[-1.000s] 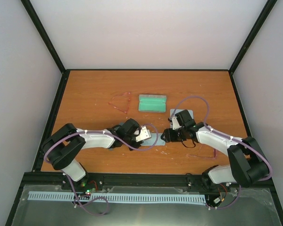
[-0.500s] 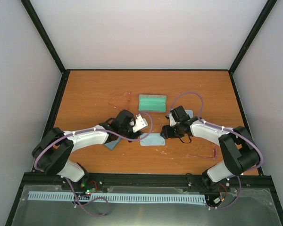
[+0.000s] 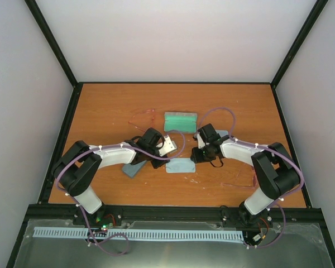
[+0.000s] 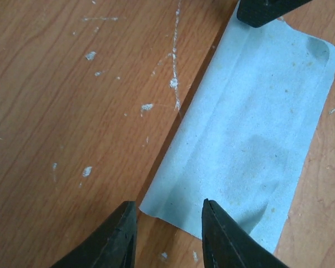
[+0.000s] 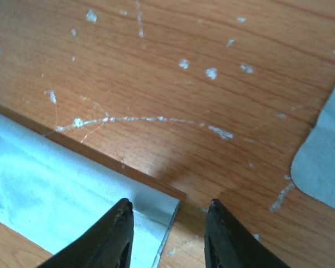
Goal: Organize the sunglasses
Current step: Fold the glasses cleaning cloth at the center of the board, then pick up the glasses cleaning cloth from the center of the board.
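Observation:
Two thin red-pink sunglasses lie on the wooden table: one pair at the back left, just beyond my left arm, and another pair near the front right. Neither gripper touches them. My left gripper is open, its fingertips straddling a near corner of a folded pale blue cloth. My right gripper is open too, low over the opposite corner of the same cloth. Nothing sits between either pair of fingers.
A green oblong case lies at the back centre. A grey-blue piece pokes out under my left arm. Another pale cloth lies under my right arm. Black frame rails border the table.
Both grippers are still low over the cloth, which lies flat between them. The grey-blue piece under the left arm has come into sight.

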Controlling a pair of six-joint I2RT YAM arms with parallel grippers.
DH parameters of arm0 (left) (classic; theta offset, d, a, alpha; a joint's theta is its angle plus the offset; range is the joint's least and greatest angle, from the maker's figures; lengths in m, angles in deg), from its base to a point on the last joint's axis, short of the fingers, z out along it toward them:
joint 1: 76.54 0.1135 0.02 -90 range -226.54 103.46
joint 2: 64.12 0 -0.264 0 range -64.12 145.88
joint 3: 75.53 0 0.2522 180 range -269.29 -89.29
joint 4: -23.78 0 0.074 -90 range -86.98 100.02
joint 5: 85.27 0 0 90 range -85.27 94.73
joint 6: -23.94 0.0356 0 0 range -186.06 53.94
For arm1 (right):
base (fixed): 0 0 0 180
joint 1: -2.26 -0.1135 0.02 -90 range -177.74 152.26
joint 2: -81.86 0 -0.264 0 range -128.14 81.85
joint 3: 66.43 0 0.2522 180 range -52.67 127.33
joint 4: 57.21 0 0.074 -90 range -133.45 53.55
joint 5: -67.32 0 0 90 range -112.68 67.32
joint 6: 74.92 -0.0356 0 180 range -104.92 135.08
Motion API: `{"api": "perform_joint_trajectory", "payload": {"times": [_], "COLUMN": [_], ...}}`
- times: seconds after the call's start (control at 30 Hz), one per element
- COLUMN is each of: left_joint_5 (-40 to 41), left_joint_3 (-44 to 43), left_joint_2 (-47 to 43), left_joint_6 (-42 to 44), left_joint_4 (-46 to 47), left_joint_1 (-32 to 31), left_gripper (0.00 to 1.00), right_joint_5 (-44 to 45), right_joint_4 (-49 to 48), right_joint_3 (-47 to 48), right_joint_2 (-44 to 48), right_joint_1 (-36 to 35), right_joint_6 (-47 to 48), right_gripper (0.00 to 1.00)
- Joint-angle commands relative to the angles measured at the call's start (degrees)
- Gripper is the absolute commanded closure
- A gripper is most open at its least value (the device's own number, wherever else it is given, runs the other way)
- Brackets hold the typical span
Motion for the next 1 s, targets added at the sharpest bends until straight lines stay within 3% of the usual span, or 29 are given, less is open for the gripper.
{"api": "perform_joint_trajectory", "payload": {"times": [0.0, 0.13, 0.37, 0.6, 0.97], "left_joint_5": [-1.73, -2.42, -2.76, -2.69, -2.18], "left_joint_3": [-2.34, -2.25, -2.65, -2.90, -1.20], "left_joint_2": [0.60, 1.09, 2.78, 3.65, 5.20], "left_joint_6": [-0.08, -0.33, -0.56, -0.56, -0.39], "left_joint_4": [-2.34, -2.30, -2.21, -1.99, -1.03], "left_joint_1": [-0.07, -0.06, -0.05, -0.06, -0.03], "left_gripper": [0.65, 0.61, 0.60, 0.63, 0.87], "right_joint_5": [0.55, 0.49, 0.17, -0.47, -0.35], "right_joint_4": [1.63, 2.48, 2.96, 3.00, 2.31], "right_joint_3": [0.46, 0.17, 0.24, 0.24, 0.21], "right_joint_2": [-2.04, -2.06, -3.37, -5.16, -5.93], "right_joint_1": [-1.09, -1.57, -2.64, -3.41, -3.53], "right_joint_6": [0.22, 0.22, -0.13, -0.24, -0.64], "right_gripper": [0.67, 0.70, 0.79, 0.97, 0.97]}}
